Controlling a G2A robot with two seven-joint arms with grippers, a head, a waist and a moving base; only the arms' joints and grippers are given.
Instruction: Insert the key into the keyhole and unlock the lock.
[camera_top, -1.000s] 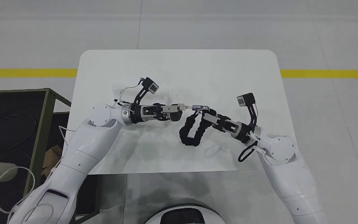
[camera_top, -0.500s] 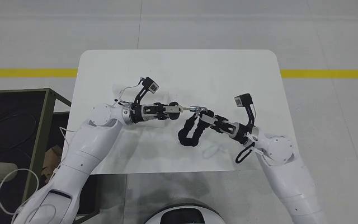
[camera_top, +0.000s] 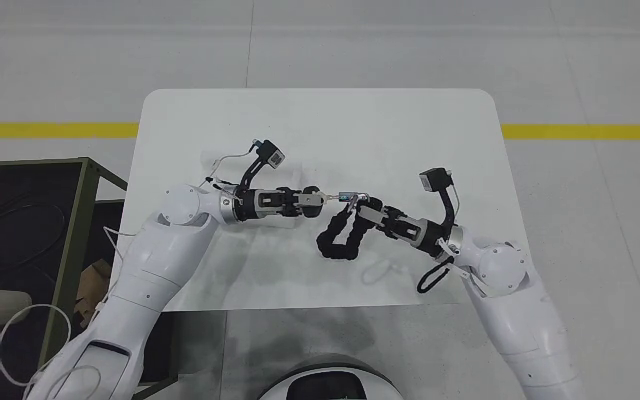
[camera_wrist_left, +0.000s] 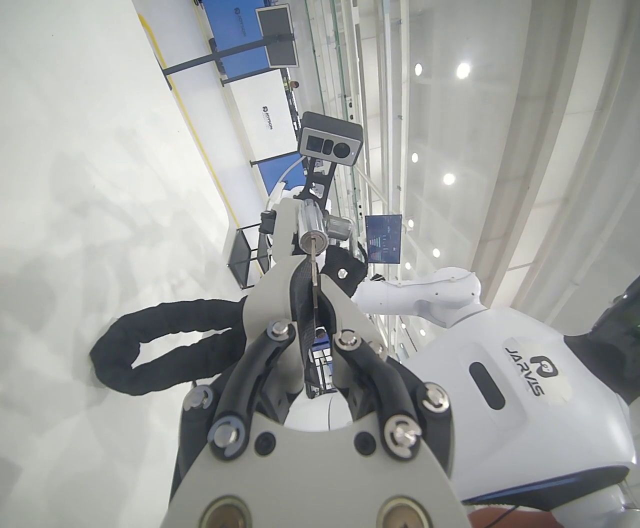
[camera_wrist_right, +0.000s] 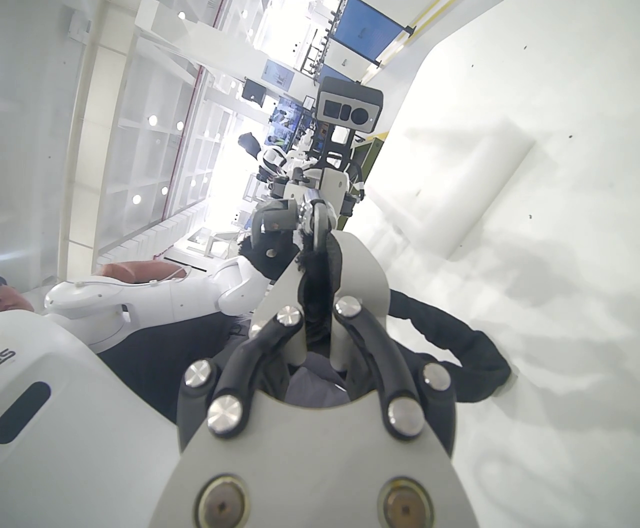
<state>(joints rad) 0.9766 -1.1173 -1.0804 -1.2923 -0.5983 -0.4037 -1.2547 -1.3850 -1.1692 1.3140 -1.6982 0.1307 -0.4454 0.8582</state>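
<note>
Silver key, pinched in the left end effector, points straight at the keyhole of the lock cylinder, its long axis in line with it. The tip seems just inside; how deep is hidden. Behind the cylinder the right end effector clamps the lock's black sleeve, above the tabletop.

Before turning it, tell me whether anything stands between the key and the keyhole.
Nothing visible does. The key, pinched in the left claw, runs to the keyhole of the lock held by the right claw.
</note>
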